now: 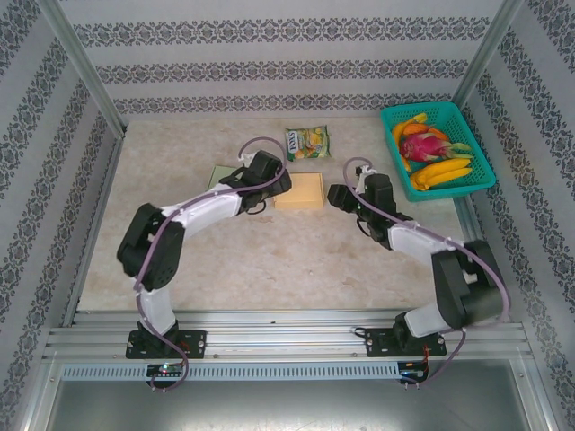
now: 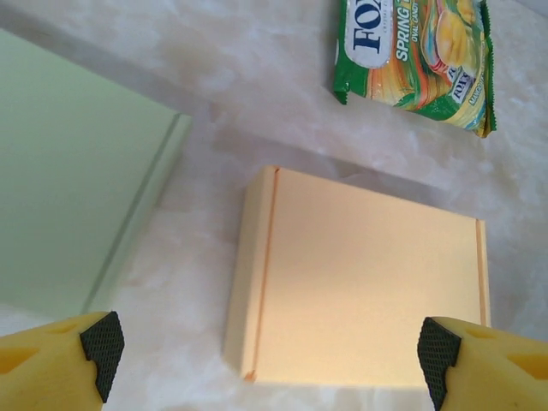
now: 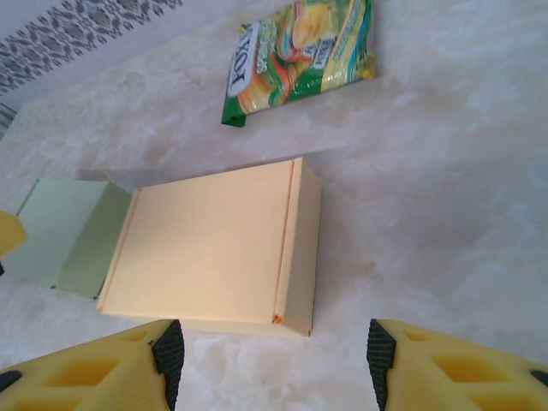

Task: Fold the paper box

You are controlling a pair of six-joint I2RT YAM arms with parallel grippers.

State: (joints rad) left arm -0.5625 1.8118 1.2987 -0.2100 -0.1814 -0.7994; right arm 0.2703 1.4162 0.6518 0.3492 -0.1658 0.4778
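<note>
Paper box (image 1: pixel 298 190) flat, between pincers | left pincer (image 2: pixel 270 355) wide, empty | right pincer (image 3: pixel 272 355) open, empty

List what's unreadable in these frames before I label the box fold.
- Green box: in the top view the left arm covers most of it, and the left wrist view crops it at the frame edge.
- Tan box: the flap closure can't be seen, as the box's own top hides it.
- Candy bag: the top edge of the left wrist view cuts off the label.
- Basket fruit: too small in the top view to identify.
</note>
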